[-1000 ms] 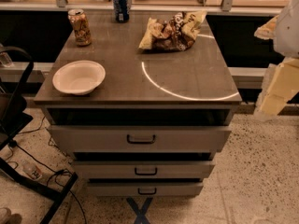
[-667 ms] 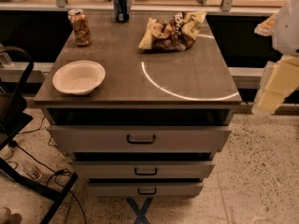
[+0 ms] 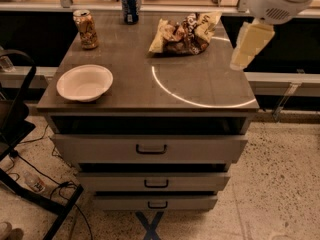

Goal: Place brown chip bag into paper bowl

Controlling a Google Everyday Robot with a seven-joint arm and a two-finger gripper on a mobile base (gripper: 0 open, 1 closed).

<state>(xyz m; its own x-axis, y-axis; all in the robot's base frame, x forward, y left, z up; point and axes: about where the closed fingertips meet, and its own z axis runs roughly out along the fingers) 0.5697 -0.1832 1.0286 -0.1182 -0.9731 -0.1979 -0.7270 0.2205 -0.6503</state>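
Observation:
The brown chip bag point(image 3: 184, 32) lies crumpled at the back of the table, right of centre, with its pale yellow ends showing. The paper bowl point(image 3: 84, 82) sits upright and empty near the table's front left corner. My gripper point(image 3: 246, 51) hangs from the white arm at the top right, above the table's right edge. It is to the right of the chip bag and a little nearer the front, apart from it, and it holds nothing that I can see.
A tan drink can point(image 3: 86, 29) stands at the back left and a blue can point(image 3: 130, 5) at the back centre. The grey table point(image 3: 200, 84) has drawers point(image 3: 150, 148) below. A black chair frame point(image 3: 20, 109) stands at the left. A bright arc of light lies on the tabletop.
My arm and gripper have moved left and up, from beside the table's right side to above its right edge, closer to the chip bag. Bag, bowl and cans have not moved.

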